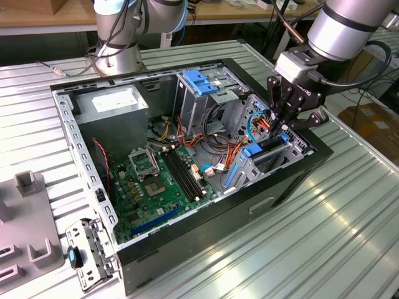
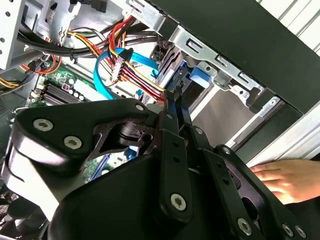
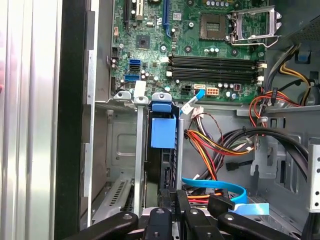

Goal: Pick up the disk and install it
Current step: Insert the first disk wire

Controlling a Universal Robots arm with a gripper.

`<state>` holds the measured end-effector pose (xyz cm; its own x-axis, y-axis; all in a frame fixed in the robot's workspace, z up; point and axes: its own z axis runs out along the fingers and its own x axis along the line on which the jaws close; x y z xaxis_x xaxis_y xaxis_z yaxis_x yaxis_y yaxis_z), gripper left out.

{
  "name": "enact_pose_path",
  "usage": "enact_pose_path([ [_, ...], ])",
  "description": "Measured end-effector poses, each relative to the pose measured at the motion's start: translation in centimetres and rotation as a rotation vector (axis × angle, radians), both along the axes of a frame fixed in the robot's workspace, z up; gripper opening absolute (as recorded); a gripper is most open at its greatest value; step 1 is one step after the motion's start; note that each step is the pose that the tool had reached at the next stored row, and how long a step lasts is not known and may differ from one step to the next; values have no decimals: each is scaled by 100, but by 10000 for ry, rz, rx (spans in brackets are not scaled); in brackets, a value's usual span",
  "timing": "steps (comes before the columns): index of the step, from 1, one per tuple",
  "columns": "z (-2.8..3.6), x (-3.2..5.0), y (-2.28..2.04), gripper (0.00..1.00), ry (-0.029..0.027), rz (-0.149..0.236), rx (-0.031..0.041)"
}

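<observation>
Gripper (image 1: pixel 282 128) fingers closed together, at three o'clock in the case (image 1: pixel 293 180), pushing the disk (image 3: pixel 163 132) home; next needs steady pressure.

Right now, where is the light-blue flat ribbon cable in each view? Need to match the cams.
Exterior view: the light-blue flat ribbon cable loops inside the case, just to the exterior view's left of the gripper.
Second wrist view: it arcs alongside the red and yellow wire bundle, beyond the gripper.
First wrist view: it runs close beside the gripper.
Shared landmark: the green motherboard.
</observation>
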<state>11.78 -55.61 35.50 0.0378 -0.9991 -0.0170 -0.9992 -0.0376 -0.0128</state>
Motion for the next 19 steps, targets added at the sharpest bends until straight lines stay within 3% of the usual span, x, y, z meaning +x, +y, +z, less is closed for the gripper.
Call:
enact_pose_path([
  [19,-45,15,-10,16,0,-324,1],
])
